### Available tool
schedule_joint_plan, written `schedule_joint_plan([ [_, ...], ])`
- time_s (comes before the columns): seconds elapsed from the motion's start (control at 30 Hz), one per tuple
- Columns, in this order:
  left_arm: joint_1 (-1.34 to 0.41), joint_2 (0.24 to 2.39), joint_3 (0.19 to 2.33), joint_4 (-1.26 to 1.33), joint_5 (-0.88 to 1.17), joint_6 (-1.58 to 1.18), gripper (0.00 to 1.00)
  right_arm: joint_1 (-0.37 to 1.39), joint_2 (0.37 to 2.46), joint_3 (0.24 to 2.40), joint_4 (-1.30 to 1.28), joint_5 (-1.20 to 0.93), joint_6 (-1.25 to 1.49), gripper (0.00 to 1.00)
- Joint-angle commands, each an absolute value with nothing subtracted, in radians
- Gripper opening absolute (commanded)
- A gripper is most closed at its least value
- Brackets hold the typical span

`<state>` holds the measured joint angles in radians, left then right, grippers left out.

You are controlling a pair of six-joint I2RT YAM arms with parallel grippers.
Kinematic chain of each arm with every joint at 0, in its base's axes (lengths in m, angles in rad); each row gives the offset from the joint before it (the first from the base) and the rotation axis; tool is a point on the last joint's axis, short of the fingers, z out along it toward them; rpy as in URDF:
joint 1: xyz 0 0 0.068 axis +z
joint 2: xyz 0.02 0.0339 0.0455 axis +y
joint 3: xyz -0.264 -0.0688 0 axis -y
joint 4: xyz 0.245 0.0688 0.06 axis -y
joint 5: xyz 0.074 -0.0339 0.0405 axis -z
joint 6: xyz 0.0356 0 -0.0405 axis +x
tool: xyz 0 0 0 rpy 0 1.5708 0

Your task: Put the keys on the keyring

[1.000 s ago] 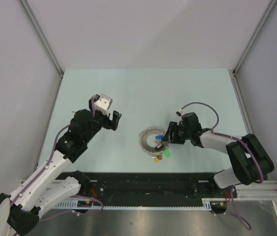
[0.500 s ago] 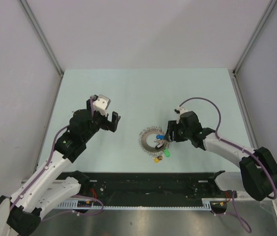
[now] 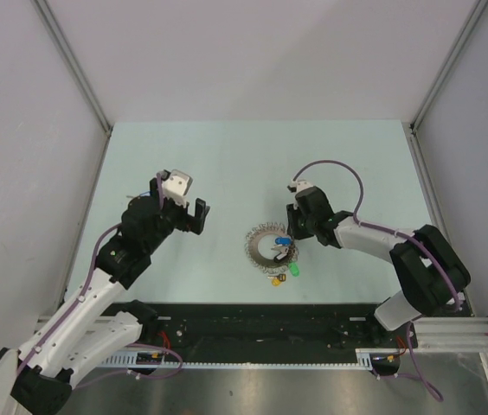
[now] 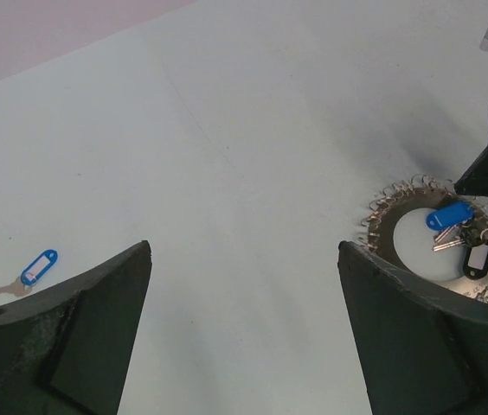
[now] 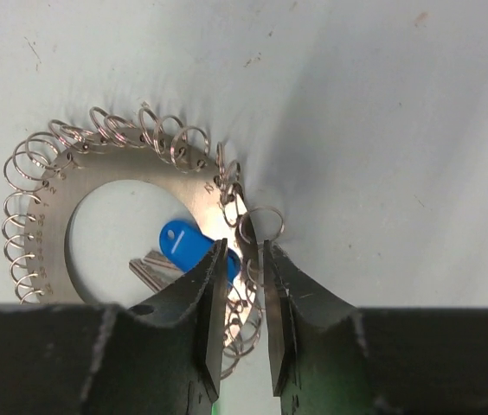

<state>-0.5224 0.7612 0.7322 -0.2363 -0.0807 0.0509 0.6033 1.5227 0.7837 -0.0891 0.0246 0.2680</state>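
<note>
Keyring (image 5: 140,169) lies flat under the right claw (image 5: 244,259), whose nearly closed jaws straddle its rim (whether they pinch it I cannot tell), apparently steadying it for threading; next the left claw (image 4: 244,259), spread wide, likely must fetch the blue key (image 4: 32,270) beside its finger.

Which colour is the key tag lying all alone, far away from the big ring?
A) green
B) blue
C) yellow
B: the blue key tag lies by itself, well apart from the keyring, while the green tag and yellow tag sit right beside the ring.
</note>
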Motion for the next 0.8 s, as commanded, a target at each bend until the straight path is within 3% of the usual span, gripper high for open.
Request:
schedule_joint_plan([
  [0.0, -0.506, 0.761, 0.73, -0.229, -0.1, 0.038, 0.93, 0.623, 1.569, 0.856, -0.026, 0.055, 0.229, 0.26],
  [0.3, -0.497, 0.764, 0.732, -0.233, -0.104, 0.057, 0.93, 0.629, 1.617, 0.876, -0.021, 0.066, 0.218, 0.25],
  [0.77, -0.488, 0.767, 0.732, -0.235, -0.083, 0.06, 0.93, 0.635, 1.637, 0.879, -0.048, 0.083, 0.21, 0.12],
])
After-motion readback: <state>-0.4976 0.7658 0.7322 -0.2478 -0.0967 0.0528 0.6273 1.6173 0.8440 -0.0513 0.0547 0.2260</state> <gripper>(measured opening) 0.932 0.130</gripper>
